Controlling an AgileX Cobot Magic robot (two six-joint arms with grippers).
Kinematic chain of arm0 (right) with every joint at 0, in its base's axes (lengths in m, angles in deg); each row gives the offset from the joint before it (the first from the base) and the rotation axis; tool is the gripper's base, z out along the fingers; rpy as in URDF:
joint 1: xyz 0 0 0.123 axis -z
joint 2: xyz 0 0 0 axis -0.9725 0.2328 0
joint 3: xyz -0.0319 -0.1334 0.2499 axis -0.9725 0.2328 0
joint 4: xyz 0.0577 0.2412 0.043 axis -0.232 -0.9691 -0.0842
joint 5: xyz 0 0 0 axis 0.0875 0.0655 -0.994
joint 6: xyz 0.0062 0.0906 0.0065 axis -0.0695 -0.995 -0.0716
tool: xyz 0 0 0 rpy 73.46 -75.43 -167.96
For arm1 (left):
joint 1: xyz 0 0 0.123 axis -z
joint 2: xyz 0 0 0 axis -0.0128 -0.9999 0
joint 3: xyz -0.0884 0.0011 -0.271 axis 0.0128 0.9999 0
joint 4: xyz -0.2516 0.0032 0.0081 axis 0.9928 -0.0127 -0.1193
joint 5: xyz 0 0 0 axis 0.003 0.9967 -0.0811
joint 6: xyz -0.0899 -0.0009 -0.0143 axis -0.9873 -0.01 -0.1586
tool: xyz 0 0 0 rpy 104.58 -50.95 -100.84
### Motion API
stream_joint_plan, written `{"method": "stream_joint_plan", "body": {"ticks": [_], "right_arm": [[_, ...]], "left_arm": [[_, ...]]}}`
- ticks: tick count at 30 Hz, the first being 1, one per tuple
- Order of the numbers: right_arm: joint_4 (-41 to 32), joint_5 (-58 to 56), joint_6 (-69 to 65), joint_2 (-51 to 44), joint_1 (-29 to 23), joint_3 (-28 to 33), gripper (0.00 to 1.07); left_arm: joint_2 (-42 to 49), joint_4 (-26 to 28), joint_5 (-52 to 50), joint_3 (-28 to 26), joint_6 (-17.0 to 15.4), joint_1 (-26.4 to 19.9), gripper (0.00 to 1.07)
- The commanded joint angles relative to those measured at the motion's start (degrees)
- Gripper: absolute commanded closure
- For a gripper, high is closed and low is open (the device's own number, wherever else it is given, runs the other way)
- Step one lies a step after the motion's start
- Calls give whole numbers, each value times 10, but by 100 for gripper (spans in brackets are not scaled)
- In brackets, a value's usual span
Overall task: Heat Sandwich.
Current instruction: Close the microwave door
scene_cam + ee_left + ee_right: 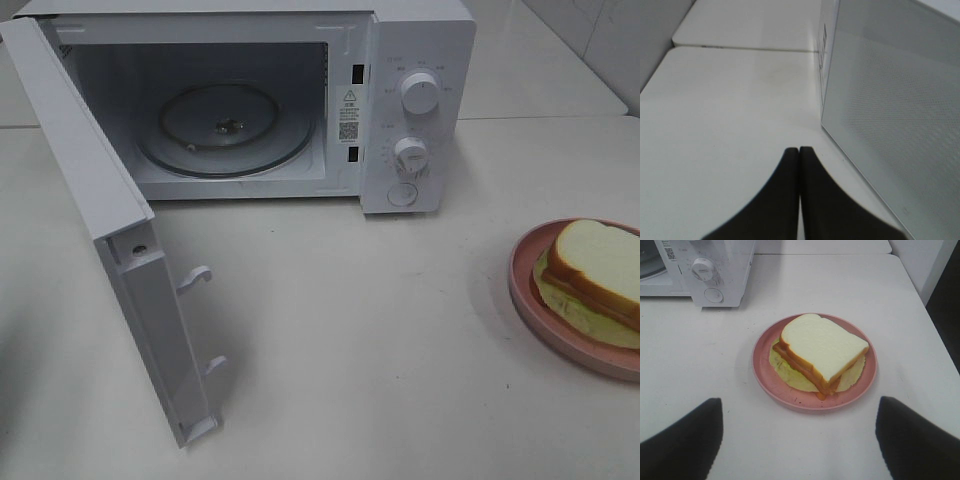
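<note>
desk [330,340] is white with the microwave [415,110] at the back, its door [110,240] swung wide and the glass turntable [222,128] bare. pink plate [770,375] sits off to the right with the sandwich [822,350] on it. left gripper [799,150] has its jaws pressed together on nothing beside the door, right gripper [799,412] hangs near the plate, jaws wide.

A staged kitchen-style test setup is suggested: a white microwave [300,100] (door swung open) is set on a bare white bench [350,350] beside plain walls.
</note>
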Motion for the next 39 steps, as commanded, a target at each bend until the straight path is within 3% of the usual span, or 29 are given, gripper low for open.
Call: {"method": "stream_joint_plan", "body": {"ticks": [1, 2, 8, 11, 23, 26, 28, 33, 39], "right_arm": [[-1, 8, 7, -15, 5, 1, 31], [-1, 8, 7, -15, 5, 1, 31], [-1, 8, 7, -15, 5, 1, 31], [-1, 8, 7, -15, 5, 1, 31], [-1, 8, 7, -15, 5, 1, 31], [-1, 8, 7, -15, 5, 1, 31], [-1, 8, 7, -15, 5, 1, 31], [-1, 8, 7, -15, 5, 1, 31], [-1, 8, 7, -15, 5, 1, 31]], "left_arm": [[-30, -3, -91, 15, 3, -2, 107], [-49, -7, -144, 25, 3, -2, 107], [-113, -53, -245, 34, -6, -2, 107], [-162, -104, -308, 34, -34, -2, 107], [-260, -176, -395, 25, -109, -2, 107], [-280, -218, -414, 16, -136, -2, 107], [-298, -262, -441, 6, -171, -2, 107], [-332, -327, -480, -3, -210, 0, 107], [-359, -327, -507, -5, -211, 34, 107]]}}
